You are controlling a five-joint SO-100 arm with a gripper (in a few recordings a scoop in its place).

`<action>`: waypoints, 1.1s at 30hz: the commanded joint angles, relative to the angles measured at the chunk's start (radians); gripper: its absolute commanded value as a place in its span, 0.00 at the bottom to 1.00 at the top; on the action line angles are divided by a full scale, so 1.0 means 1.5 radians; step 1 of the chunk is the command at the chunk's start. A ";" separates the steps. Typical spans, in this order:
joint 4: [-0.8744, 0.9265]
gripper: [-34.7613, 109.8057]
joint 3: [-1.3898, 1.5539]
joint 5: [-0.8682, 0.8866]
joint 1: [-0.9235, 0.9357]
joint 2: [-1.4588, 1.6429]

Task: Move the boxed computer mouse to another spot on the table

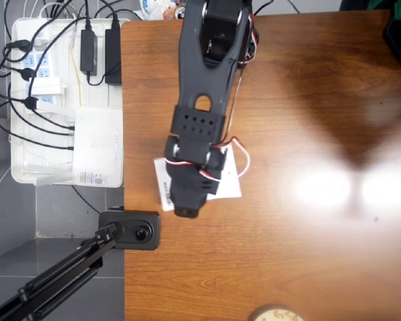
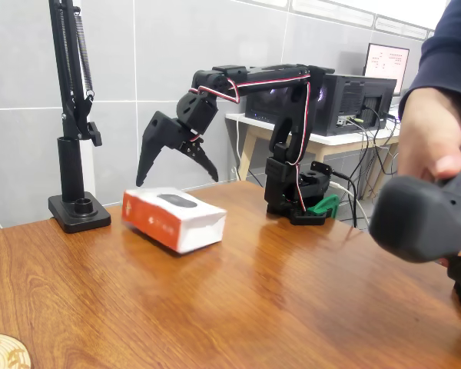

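The box lay flat on the wood surface, w/ the mouse picture facing up and an orange side toward the fixed cam. It sat near the surface's left edge in the overhead view, close to the black clamp camera.

The hand hung above the box, not touching it. Its fingers were spread wide and held nothing. In the fixed view the tips pointed down, w/ a clear gap of air between them and the box top. So the box was straight below the hand, approx. centred under it.

In the overhead view the arm covered most of the box; only white corners showed either side. Its long axis seemed to run roughly left-right there, across the arm's reach, but I couldn't be sure.

Judgement: the next move prob. needs a straight drop, fingers straddling the box's short width.
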 commanded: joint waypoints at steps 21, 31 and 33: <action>-1.349 0.24 0.255 -0.005 -0.032 0.228; -1.757 0.24 0.481 -0.046 -0.028 0.419; -1.757 0.24 0.530 -0.052 -0.028 0.495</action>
